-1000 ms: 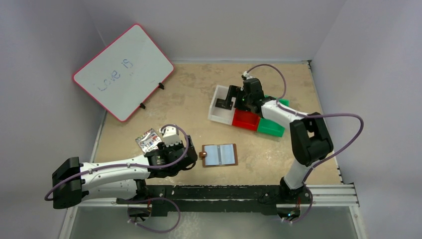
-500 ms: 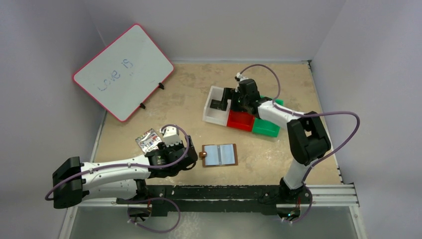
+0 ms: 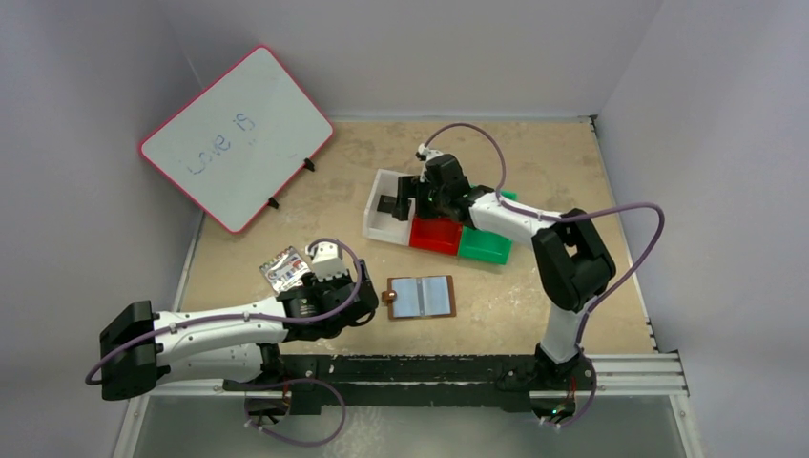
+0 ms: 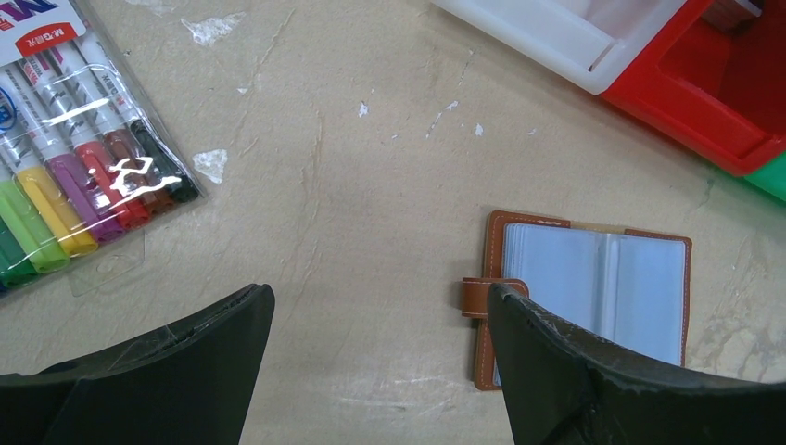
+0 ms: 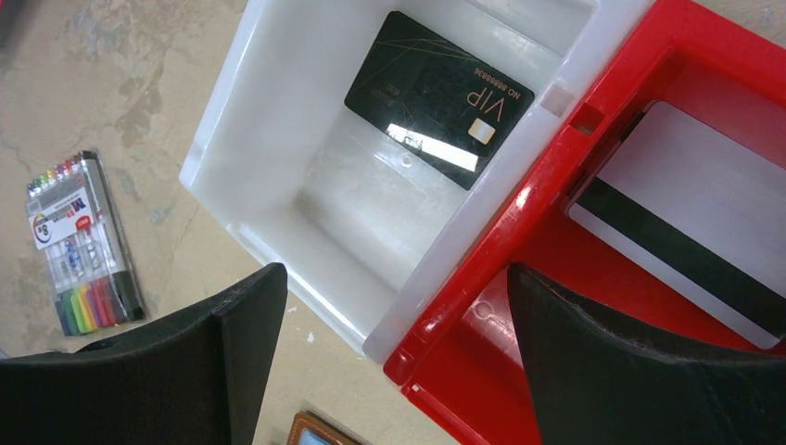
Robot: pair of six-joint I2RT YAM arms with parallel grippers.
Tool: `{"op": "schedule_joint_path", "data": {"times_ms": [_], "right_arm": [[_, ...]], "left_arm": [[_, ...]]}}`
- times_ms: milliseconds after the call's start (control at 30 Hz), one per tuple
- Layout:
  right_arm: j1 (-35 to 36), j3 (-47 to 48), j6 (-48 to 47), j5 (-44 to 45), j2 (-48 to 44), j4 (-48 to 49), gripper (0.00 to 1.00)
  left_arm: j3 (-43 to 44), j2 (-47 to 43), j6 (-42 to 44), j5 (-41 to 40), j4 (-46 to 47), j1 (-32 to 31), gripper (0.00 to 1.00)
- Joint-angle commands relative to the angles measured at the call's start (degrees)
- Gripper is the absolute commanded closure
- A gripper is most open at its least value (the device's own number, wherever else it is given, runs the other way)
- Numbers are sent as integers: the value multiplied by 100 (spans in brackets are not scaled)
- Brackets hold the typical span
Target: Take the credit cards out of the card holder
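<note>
Below the right claw (image 5: 387,283) lies a black card (image 5: 438,97).

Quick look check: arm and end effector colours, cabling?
Both arms have white link shells with black joint housings: left arm, right arm. A lilac cable loops along each. End effector fingers are matte black, broad, curved, with scuffed edges.

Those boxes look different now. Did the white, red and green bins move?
Yes. The bins slid left, closer to the whiteboard, while the card holder stayed put.
</note>
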Motion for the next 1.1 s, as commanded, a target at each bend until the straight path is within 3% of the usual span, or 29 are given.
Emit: {"op": "schedule_joint_path", "data": {"times_ms": [0,133,300,533,633,1067], "right_arm": [[64,238,-226,353,-489,-299,10],[98,-198,-229,619,-1315,-445,9],[118,-1586,252,622,-2562,-259,9],[126,-3693,1305,-364,-4214,520,26],[138,-4278,1638,-590,-4731,725,28],[137,-5019,1818,-1195,-4424,1313,40]], "left_arm": [[194,-121,-52,-189,-26,16,15],[159,-60,18,-99,146,16,15],[173,212,181,76,485,16,16],[220,719,370,478,1019,16,20],[225,907,363,619,1221,16,20],[153,1579,217,1162,1817,9,24]]}}
